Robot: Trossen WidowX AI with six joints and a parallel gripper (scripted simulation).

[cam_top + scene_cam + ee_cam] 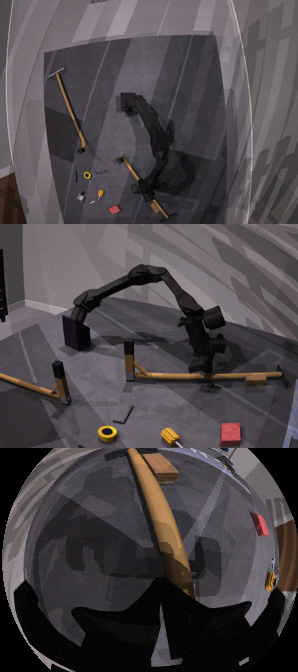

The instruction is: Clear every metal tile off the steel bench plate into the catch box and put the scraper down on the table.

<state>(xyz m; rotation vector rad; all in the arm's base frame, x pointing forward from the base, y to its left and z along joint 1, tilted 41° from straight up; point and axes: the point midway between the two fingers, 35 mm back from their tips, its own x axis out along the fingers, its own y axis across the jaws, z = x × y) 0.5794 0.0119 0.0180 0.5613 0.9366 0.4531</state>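
Observation:
My gripper (143,186) (211,372) (160,580) is shut with nothing between its fingers. It points down, its tips low beside the wooden handle of a scraper (131,170) (173,376) (167,530). That handle passes just right of the tips in the wrist view; whether they touch is unclear. This scraper lies on the table, its dark blade (168,217) (283,376) at the far end and an upright black-topped grip (129,359) at the other. A second scraper (68,105) (29,385) lies apart. A pale bluish strip, apparently the steel plate (293,411), shows at the right edge; tiles and catch box are not clear.
A wooden block (155,206) (255,380) (162,466) sits beside the handle near the blade. A red block (114,209) (230,433) (260,524), a yellow tape roll (86,175) (107,433), a hex key (125,417) and a yellow-handled tool (100,193) (170,436) lie nearby.

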